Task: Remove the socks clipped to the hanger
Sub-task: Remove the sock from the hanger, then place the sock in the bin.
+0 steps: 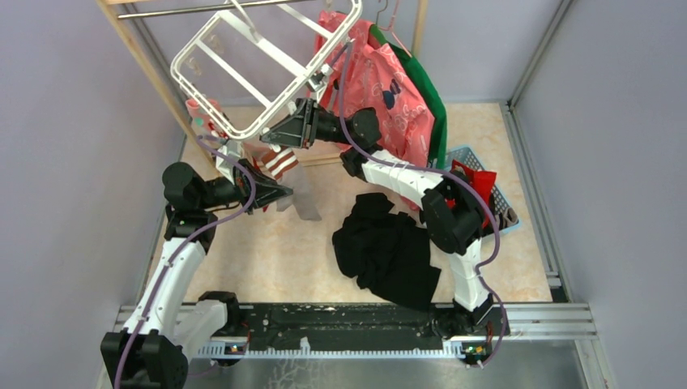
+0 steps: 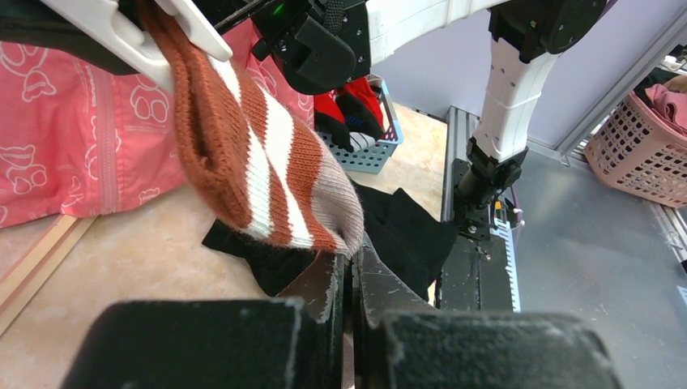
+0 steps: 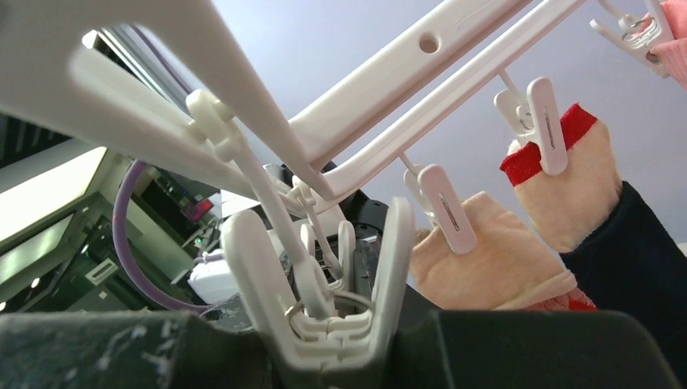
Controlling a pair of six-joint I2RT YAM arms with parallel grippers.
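Observation:
The white hanger [image 1: 243,57] hangs tilted from the rail. A rust and white striped sock [image 2: 259,154] dangles from one of its clips [image 2: 138,40]. My left gripper [image 2: 354,247] is shut on that sock's grey middle part, seen from above as the left gripper [image 1: 279,190] under the sock [image 1: 279,162]. My right gripper [image 1: 271,138] reaches the rack's lower edge. In the right wrist view a white clip [image 3: 324,275] sits pinched between the right gripper's [image 3: 332,324] fingers. Two pale pink socks with red cuffs [image 3: 567,194] [image 3: 494,259] and a dark navy sock [image 3: 640,251] hang clipped nearby.
A pink printed shirt [image 1: 389,97] and a green garment [image 1: 433,105] hang behind the right arm. A black cloth heap [image 1: 385,247] lies on the floor. A blue basket [image 1: 486,174] with red items stands to the right. A wooden post [image 1: 150,73] stands left.

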